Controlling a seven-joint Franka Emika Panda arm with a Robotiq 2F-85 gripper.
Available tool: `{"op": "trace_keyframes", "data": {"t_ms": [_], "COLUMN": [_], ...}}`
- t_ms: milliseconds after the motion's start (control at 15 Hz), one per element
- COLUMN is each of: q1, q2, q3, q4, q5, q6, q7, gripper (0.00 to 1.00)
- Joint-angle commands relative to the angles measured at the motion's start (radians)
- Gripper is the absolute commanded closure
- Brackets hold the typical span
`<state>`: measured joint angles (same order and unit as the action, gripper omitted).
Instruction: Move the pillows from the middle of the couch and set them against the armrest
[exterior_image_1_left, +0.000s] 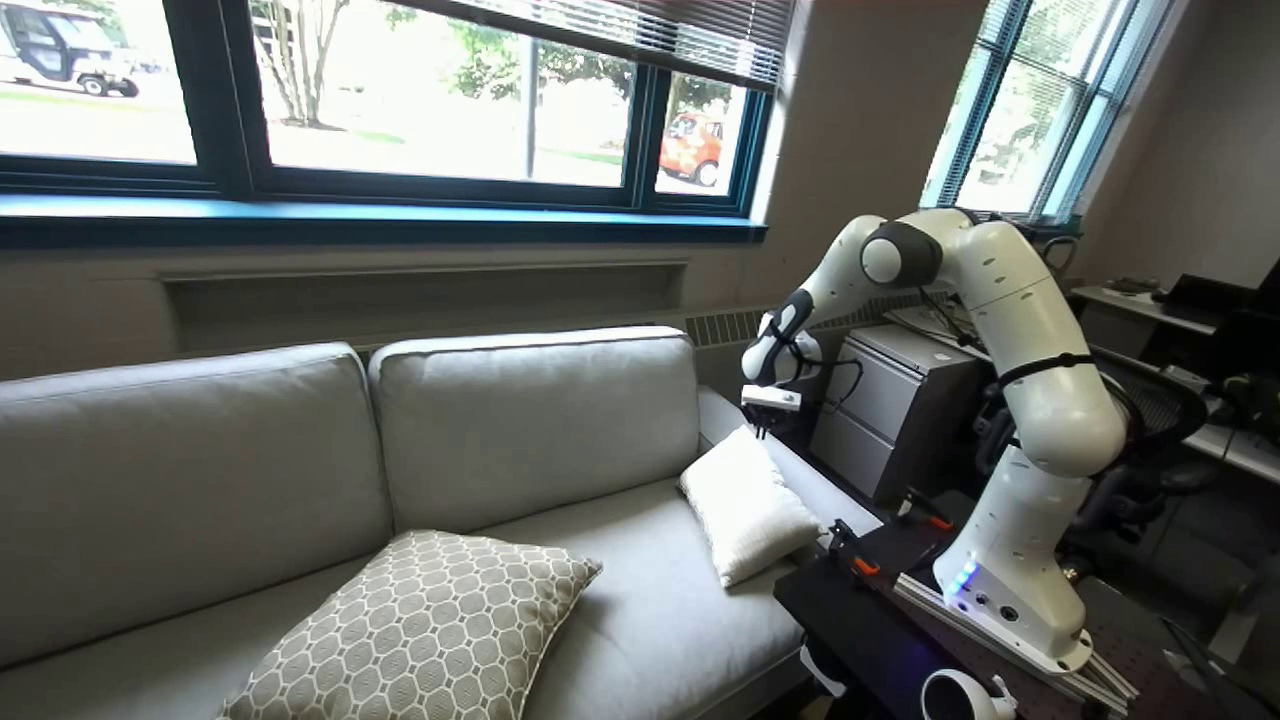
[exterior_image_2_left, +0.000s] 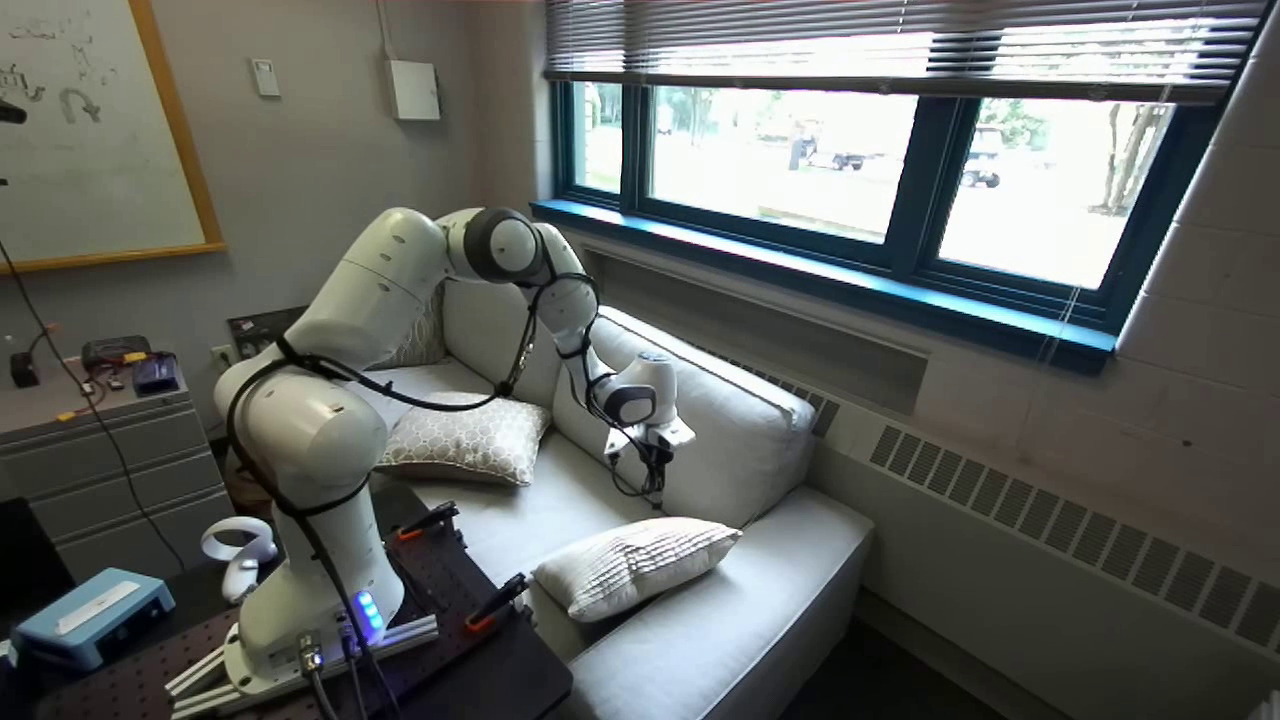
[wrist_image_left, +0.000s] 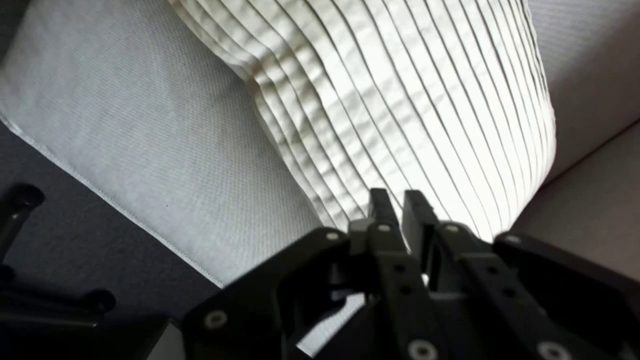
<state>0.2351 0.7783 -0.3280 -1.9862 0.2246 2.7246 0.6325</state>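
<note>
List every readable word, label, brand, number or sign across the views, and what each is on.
No text is readable in any view.
Whiteboard: handwritten marks, too small and blurred to read.
White label on the blue box: too small and blurred to read.
White pleated pillow and lattice-patterned pillow: no lettering visible.
Panda arm: no legible brand.
</note>
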Motion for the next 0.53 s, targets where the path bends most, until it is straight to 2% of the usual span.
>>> {"op": "trace_keyframes", "data": {"t_ms": [0, 267, 467], "q1": [-0.075, -0.161, -0.234], "q2": [0.015, 0.089, 0.174], "q3": [0.045, 0.092, 0.132], "q4": [0.022, 0.095, 0.206], "q5": [-0.043, -0.044, -0.039], "q6": [-0.023, -0.030, -0.046], "q7": [-0.038, -0.124, -0.210], "gripper": [0.55, 0.26, 0.04]}}
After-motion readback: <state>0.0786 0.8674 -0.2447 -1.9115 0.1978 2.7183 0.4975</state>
